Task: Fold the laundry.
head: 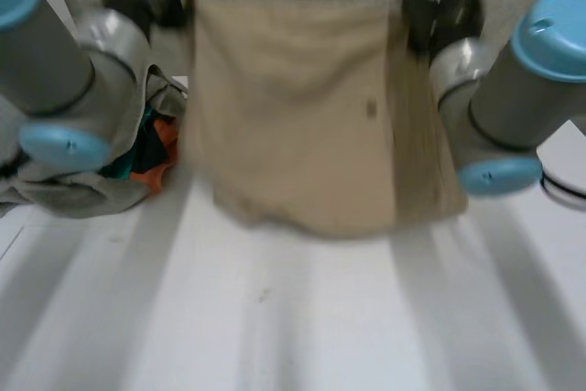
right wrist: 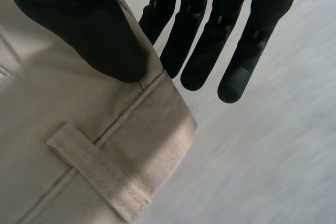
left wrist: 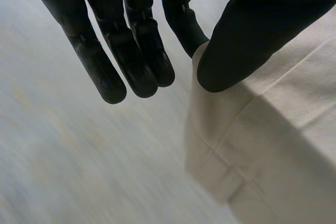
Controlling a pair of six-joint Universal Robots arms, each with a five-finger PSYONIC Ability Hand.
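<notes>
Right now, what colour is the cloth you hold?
Plain beige woven garment, best in the right wrist view.

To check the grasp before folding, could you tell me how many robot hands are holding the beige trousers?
2. The left hand pinches one waistband corner of the beige trousers between thumb and finger; the right hand pinches the opposite corner the same way.

White table (head: 302, 327), small dark speck (head: 263, 296) on it

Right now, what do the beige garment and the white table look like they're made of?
Beige garment: apparently woven cotton twill, matte; fine diagonal ribbing, stitched seams and a belt loop show. White table: smooth hard surface with soft light streaks, perhaps laminate; unclear.
</notes>
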